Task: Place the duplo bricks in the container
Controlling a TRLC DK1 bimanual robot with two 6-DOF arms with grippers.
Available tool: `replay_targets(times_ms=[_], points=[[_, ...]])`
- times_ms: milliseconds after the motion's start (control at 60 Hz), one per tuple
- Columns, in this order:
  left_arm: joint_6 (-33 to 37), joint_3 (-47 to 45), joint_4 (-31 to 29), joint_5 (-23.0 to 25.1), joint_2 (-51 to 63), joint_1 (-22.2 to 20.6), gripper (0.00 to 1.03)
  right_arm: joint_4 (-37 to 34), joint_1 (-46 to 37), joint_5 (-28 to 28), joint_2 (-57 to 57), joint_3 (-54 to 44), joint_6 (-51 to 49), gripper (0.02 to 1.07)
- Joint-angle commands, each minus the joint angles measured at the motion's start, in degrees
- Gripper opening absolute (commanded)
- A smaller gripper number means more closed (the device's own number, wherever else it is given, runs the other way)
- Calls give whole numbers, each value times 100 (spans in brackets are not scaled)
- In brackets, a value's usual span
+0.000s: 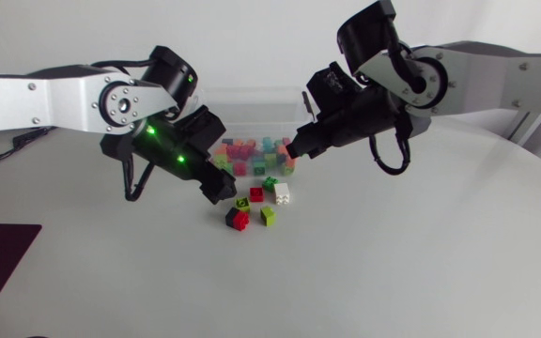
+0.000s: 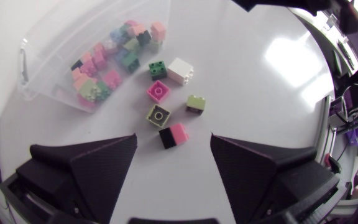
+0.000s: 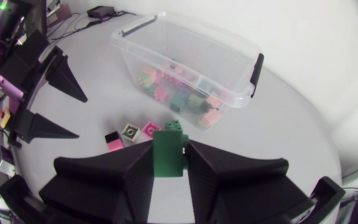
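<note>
The green duplo brick [image 3: 168,155] stands upright, pinched between the fingers of the right gripper [image 3: 169,144], just short of the clear container [image 3: 185,59]. This looks like the carry step, and the next move calls for going over the near rim and letting go. The left gripper [image 2: 173,137] hangs wide open and holds nothing, above the loose bricks [image 2: 157,91] near the container.

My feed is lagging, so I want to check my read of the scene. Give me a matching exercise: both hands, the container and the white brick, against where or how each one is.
Things:
1. left hand
2. right hand
3. container
4. white brick

States:
A. shut on a green brick
B. on the table beside a dark green brick
C. open above the loose bricks
D. holds a pile of bricks

Pairs: 1-C; 2-A; 3-D; 4-B
</note>
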Motion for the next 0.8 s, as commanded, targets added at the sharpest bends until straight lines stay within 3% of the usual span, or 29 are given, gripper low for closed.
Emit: replay_targets(times_ms=[0,500,783], points=[[66,-61,-112,-51,391,-43,82,-3,-34,-9,-58,152,132,32],[-1147,678,-244,-367,1815,-342,82,-100,-17,0,-85,565,281,32],[-1367,897,-182,-666,2289,-465,82,-100,-34,-9,-15,794,351,32]])
